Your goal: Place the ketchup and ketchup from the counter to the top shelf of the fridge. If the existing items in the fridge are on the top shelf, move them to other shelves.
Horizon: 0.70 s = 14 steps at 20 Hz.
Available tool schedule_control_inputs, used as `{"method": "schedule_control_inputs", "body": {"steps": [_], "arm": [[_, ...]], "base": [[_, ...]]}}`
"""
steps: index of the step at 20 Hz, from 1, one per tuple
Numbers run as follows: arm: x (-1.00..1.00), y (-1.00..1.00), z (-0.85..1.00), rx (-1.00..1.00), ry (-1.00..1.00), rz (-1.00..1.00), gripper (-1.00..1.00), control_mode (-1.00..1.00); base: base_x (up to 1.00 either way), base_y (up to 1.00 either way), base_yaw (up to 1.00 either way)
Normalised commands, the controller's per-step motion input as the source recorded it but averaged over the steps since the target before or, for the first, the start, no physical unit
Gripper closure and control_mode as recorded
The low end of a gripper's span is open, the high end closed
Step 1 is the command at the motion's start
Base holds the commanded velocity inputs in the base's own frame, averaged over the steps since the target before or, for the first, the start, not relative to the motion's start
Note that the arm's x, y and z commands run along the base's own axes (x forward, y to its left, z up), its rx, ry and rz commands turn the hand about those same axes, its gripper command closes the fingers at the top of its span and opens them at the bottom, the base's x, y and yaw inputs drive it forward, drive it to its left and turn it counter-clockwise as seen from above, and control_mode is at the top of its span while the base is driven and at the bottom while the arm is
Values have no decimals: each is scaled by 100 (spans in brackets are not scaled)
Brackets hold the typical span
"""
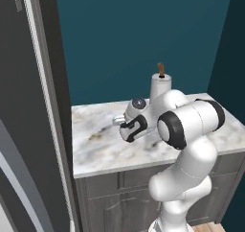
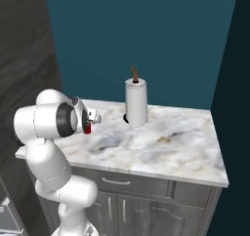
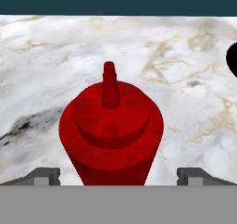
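A red ketchup bottle (image 3: 111,130) stands upright on the marbled counter (image 3: 185,56), seen from above and close in the hand view. My gripper (image 3: 118,177) is open just above it. Its left fingertip (image 3: 46,176) and its right one stand wide on either side of the bottle, with a gap to each. In the right base view a sliver of the ketchup bottle (image 2: 87,129) shows below my hand, near the counter's (image 2: 171,142) left end. The fridge (image 1: 28,106) rises dark grey at the left, and its shelves are out of view.
A tall white paper-towel roll (image 2: 136,103) on a brown-topped holder stands at the back of the counter, also visible behind my arm (image 1: 160,85). Dark grey cabinets (image 2: 146,201) with slim handles sit below. A teal wall closes the back.
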Motion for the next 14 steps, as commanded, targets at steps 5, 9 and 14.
{"method": "schedule_control_inputs", "body": {"steps": [5,9,14], "arm": [[3,0,-3,0,-4,0,100,-100],[0,0,0,0,0,0,100,-100],[-10,0,2,0,0,0,100,-100]], "base": [[0,0,0],[0,0,0],[0,0,0]]}}
